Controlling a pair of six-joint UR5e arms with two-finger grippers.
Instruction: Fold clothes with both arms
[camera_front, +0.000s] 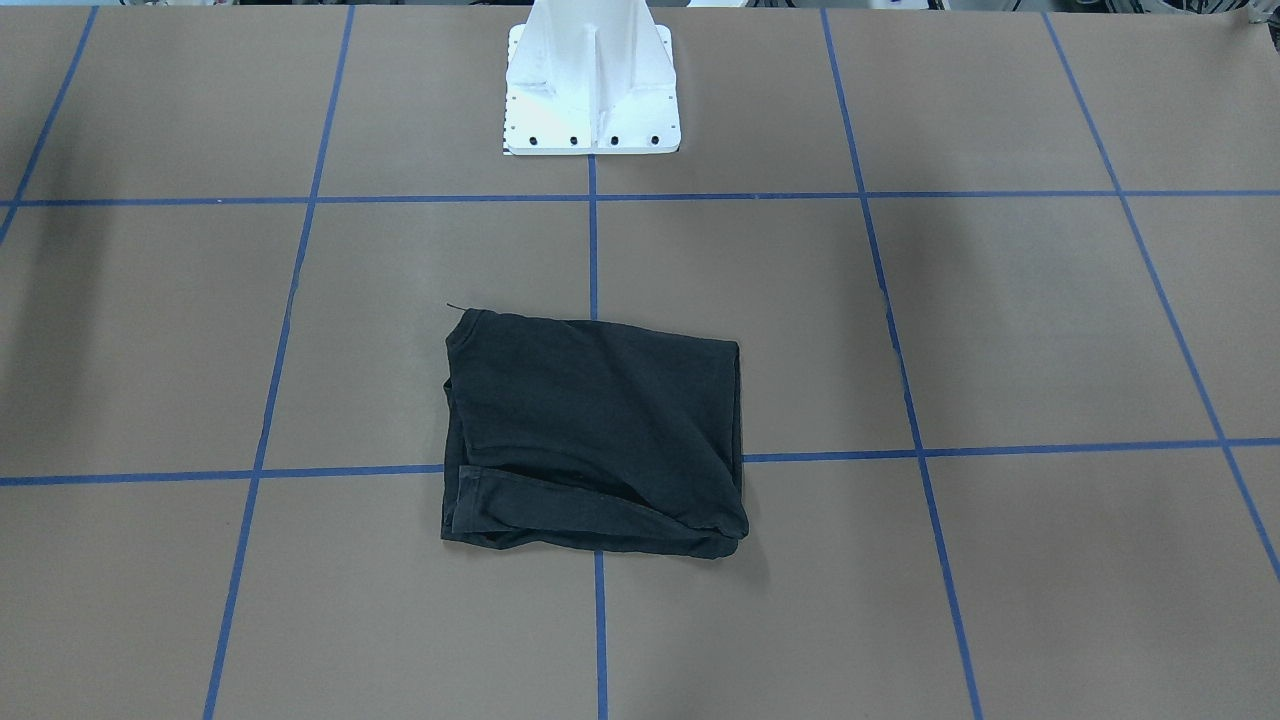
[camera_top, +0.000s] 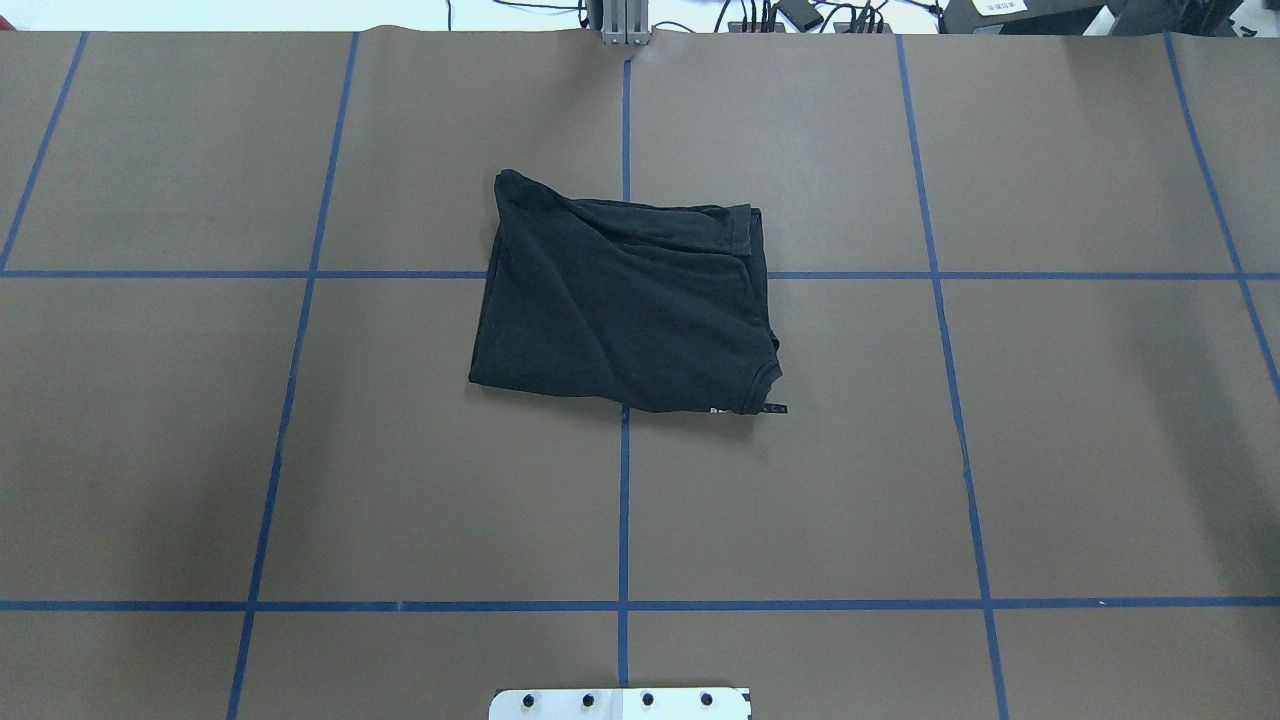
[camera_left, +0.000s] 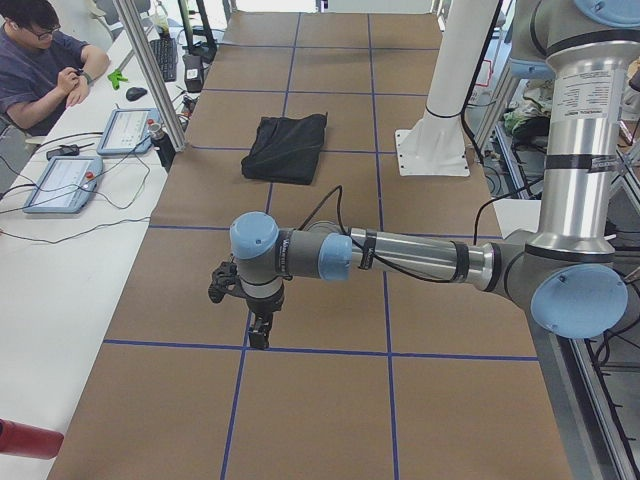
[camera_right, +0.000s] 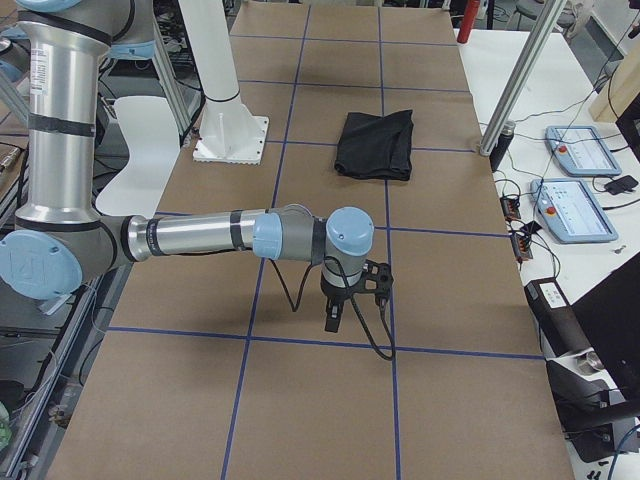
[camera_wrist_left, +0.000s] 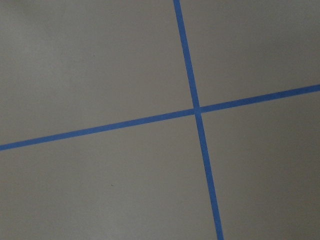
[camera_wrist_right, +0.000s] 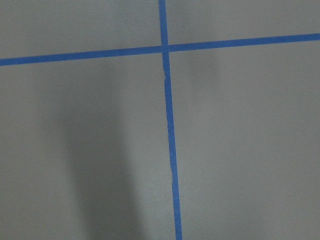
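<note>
Folded T-shirt (camera_top: 625, 300) on table (camera_top: 1050, 450)

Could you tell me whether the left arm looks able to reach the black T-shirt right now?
Probably yes: nothing stands on the table between the left arm and the T-shirt, though the shirt lies some way off.

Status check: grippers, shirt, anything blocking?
Hovering over bare table: left gripper, right gripper; jaws unreadable. T-shirt folded at table centre, ungripped. Nothing seen in the way.
</note>
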